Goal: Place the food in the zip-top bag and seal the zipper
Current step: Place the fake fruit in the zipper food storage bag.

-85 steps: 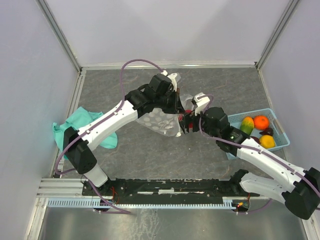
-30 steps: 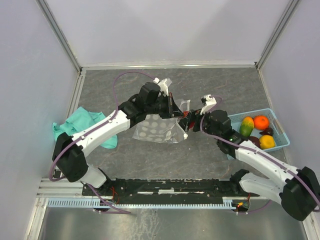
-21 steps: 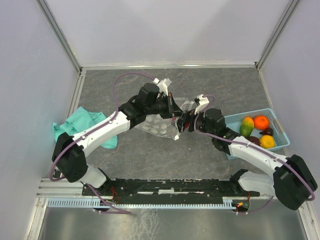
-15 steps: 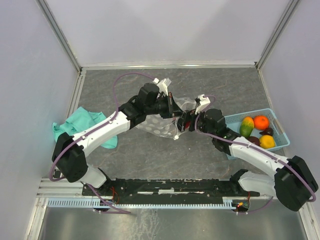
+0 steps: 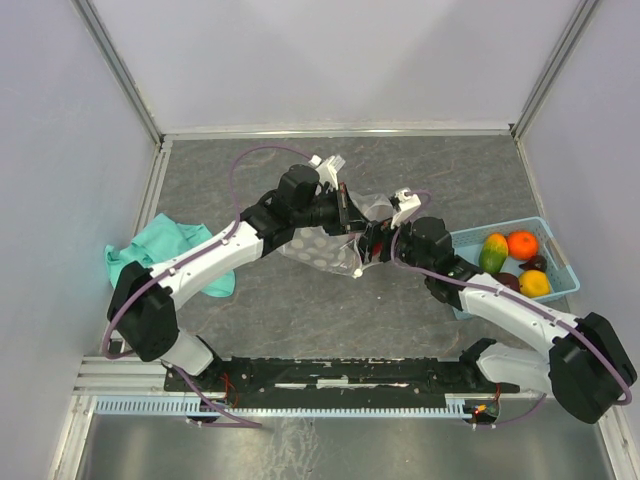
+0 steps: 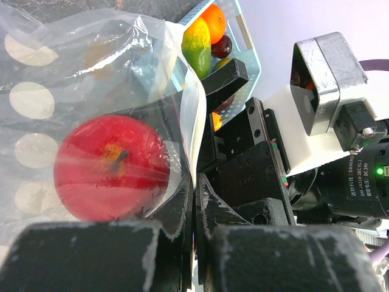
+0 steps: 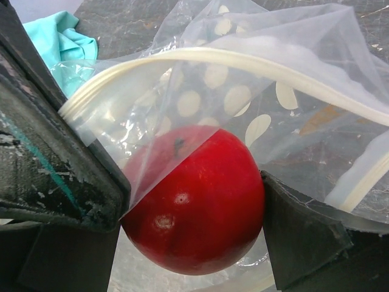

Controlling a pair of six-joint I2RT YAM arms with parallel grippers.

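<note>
Grey stone-look table (image 5: 300, 320), pale walls all round. The left gripper (image 5: 347, 214) pinches the bag (image 5: 318, 246) by its edge. Its fingers are almost together, with only the thin plastic between them. I think it lifts that edge so the mouth gapes open.

The right gripper (image 5: 371, 243) holds a red apple (image 7: 200, 207), one finger on each side, only as wide as the apple. The apple is right at the bag's mouth, partly under the clear plastic. The white zipper (image 7: 200, 56) bends over it, not yet pressed shut. I think the apple is held there so it can drop inside.

More food (image 5: 521, 244) sits in the blue basket (image 5: 566, 270), well apart from the bag.
</note>
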